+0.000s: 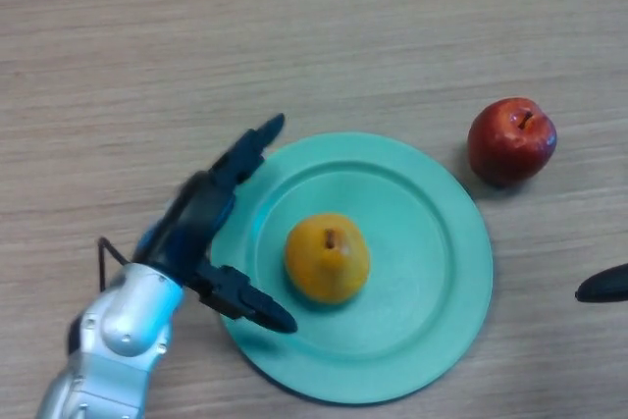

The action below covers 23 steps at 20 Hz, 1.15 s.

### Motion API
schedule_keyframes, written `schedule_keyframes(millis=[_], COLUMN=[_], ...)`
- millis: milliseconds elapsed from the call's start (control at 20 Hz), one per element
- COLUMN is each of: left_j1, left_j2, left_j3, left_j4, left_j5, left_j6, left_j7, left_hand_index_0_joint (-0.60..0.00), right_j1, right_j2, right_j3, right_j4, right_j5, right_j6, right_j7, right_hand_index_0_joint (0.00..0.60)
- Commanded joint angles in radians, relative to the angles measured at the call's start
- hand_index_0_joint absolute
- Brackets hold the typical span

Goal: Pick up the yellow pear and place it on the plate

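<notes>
The yellow pear (327, 257) stands upright near the middle of the green plate (432, 272), stem end up. My left hand (201, 218) hovers over the plate's left rim, open: its fingers stretch toward the far edge and the thumb points along the near rim. A clear gap separates it from the pear. Only a dark fingertip of my right hand (603, 286) shows at the right edge, away from the plate.
A red apple (511, 141) sits on the wooden table just beyond the plate's far right rim.
</notes>
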Motion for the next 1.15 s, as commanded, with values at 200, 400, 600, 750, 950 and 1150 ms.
schedule_keyframes(millis=[200, 400, 600, 750, 950, 1150], left_j1=[0.005, 0.016, 0.017, 0.016, -0.001, -0.005], left_j2=[0.068, 0.110, 0.134, 0.155, 0.166, 0.157], left_j3=[0.174, 0.292, 0.337, 0.366, 0.360, 0.348], left_j4=[-0.211, -0.363, -0.390, -0.398, -0.393, -0.378], left_j5=[-0.281, -0.621, -0.762, -0.756, -0.734, -0.695], left_j6=[-0.117, 0.043, 0.096, 0.111, 0.119, 0.104], left_j7=[0.006, 0.010, 0.055, 0.082, 0.101, 0.103], left_hand_index_0_joint=[0.000, 0.000, 0.000, 0.000, 0.000, 0.000], right_j1=[-0.033, -0.065, -0.072, -0.092, -0.079, -0.095], right_j2=[-0.045, -0.059, -0.053, -0.062, -0.056, -0.058], right_j3=[-0.064, -0.038, -0.006, 0.009, 0.014, 0.030], right_j4=[0.007, 0.056, 0.078, 0.115, 0.112, 0.141], right_j5=[0.010, -0.003, 0.019, 0.022, 0.065, 0.037], right_j6=[-0.175, -0.226, -0.206, -0.236, -0.205, -0.234], right_j7=[-0.034, -0.064, -0.056, -0.054, -0.045, -0.048], right_hand_index_0_joint=[0.000, 0.000, 0.000, 0.000, 0.000, 0.000])
